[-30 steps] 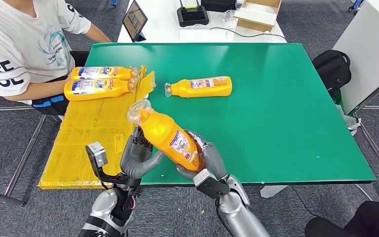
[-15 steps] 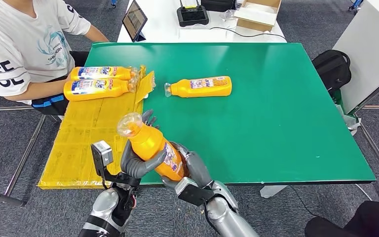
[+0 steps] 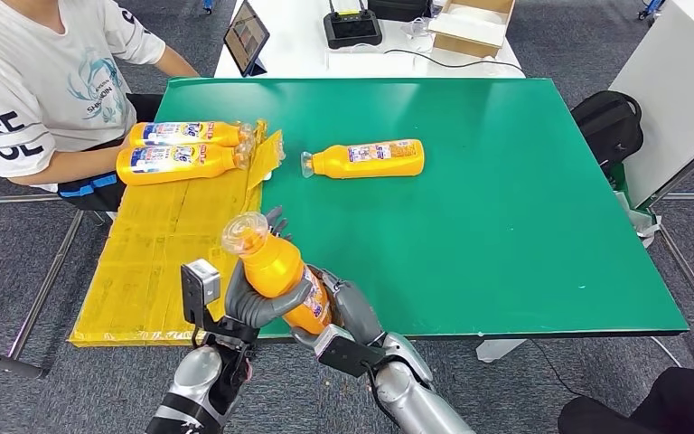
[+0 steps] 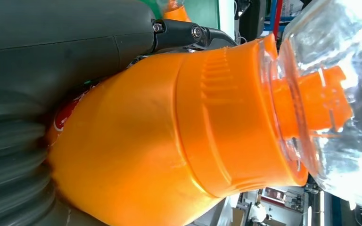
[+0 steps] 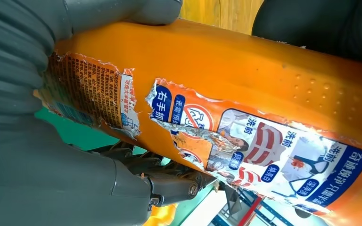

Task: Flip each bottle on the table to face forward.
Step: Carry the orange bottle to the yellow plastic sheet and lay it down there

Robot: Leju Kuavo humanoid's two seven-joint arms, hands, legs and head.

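Orange bottle (image 3: 277, 271), clear cap up, torn label: you hold it tilted above the near edge of the green table (image 3: 506, 226). Your left hand (image 3: 255, 297) grasps its shoulder; your right hand (image 3: 348, 312) clasps its lower body. Second bottle (image 3: 366, 159) lies mid-table. Two bottles (image 3: 176, 150) rest on yellow cardboard (image 3: 158, 262), beside a seated person (image 3: 41, 81).

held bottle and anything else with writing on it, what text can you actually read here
"洗前" and "右手抓": partly legible on the torn label of the held bottle, gripped by the left hand and right hand; the rest is torn or too small.
"SE": on the person's white sleeve.
Labels on the three lying bottles: too small to read.
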